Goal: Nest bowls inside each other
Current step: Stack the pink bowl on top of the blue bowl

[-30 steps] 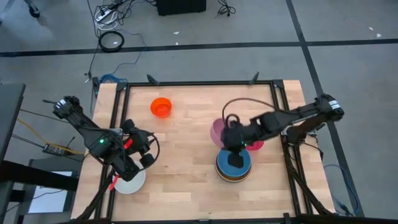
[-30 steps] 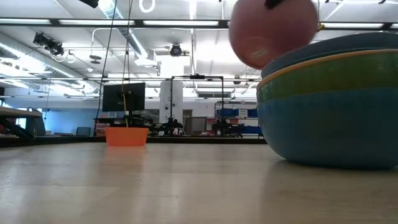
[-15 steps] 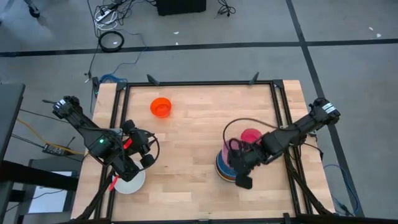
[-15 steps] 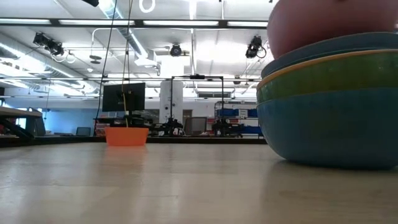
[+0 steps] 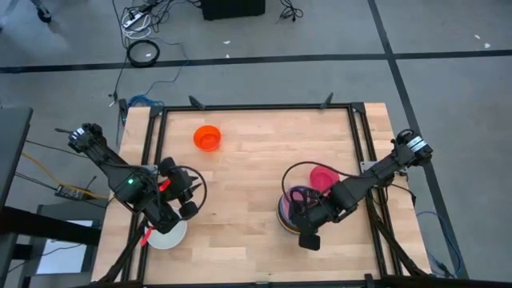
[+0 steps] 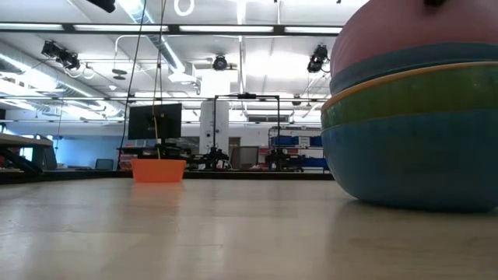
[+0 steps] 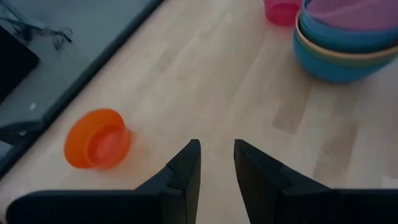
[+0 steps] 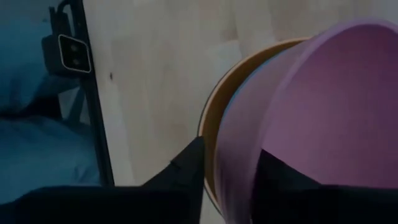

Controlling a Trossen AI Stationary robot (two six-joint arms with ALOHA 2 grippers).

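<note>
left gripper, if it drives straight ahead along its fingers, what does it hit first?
Probably nothing soon. In its wrist view the left gripper points over bare table, passing between the small orange bowl and the bowl stack. Depth beyond that is unclear.

centre table (image 5: 240,192): open | blocks: bowl stack (image 5: 292,210), magenta bowl (image 5: 323,178), orange bowl (image 5: 206,137)

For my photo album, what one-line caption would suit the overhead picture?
Right gripper sets a pink bowl into the stack of bowls; a magenta bowl, small orange bowl and white bowl wait.
</note>
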